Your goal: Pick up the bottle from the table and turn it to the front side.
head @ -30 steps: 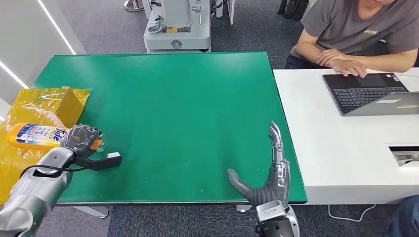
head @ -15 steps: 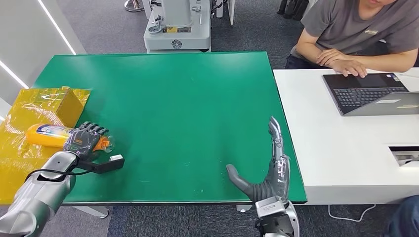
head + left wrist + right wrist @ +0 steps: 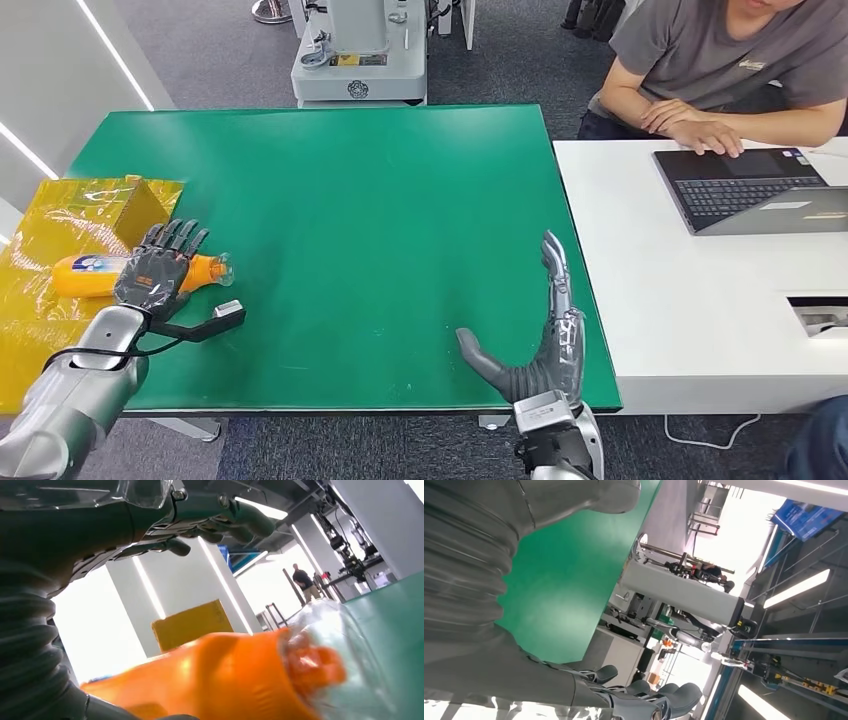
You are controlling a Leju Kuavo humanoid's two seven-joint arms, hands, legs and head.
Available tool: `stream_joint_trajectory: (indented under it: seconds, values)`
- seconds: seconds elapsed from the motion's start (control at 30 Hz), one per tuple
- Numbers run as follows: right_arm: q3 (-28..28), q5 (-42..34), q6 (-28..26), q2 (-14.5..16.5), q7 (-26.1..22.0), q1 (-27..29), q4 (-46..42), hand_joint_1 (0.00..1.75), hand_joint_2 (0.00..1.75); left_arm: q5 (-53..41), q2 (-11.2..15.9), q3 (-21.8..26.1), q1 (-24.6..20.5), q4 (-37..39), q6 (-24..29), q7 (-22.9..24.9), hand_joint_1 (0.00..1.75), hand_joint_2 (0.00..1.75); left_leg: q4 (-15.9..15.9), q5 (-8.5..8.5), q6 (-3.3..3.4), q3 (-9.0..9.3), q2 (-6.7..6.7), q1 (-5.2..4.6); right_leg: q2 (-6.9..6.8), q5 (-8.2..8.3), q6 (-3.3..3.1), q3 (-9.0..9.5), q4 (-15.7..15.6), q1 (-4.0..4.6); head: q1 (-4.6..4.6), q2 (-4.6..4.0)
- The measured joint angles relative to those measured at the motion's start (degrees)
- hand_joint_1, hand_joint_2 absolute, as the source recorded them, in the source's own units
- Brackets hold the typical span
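Observation:
The orange bottle [image 3: 88, 272] lies on its side at the table's left edge, its clear cap [image 3: 219, 267] pointing right and a small strip of label showing on top. My left hand [image 3: 156, 270] is over the bottle's neck end with its fingers spread and straight. The left wrist view shows the bottle [image 3: 215, 680] and cap [image 3: 325, 665] just under the palm, with the fingers [image 3: 210, 525] stretched out above and clear of it. My right hand [image 3: 545, 345] stands flat and open at the table's front edge, holding nothing.
A yellow box [image 3: 135, 208] sits on crinkled yellow film [image 3: 30, 330] behind and under the bottle. The green table [image 3: 360, 220] spreads to the right. A white desk [image 3: 700, 300] with a laptop [image 3: 750, 188] and a seated person [image 3: 730, 70] adjoins it.
The left hand rolled the bottle so its label turned from facing up to mostly out of sight, set it lower on the film, and spread its fingers off it. The right hand stayed put.

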Motion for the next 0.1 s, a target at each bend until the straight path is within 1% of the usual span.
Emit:
stream_joint_trajectory:
  seconds: [0.1]
  values:
    - [-0.05,0.01,-0.06,0.07,0.09,0.04,0.01,0.0,1.75,0.03,0.69,-0.16,2.51,-5.53,0.11,2.09,0.0,1.75,0.01,0.0,0.0,0.0,0.02,0.0,0.02,0.0,0.0,-0.04,-0.01,0.0,-0.01,0.0]
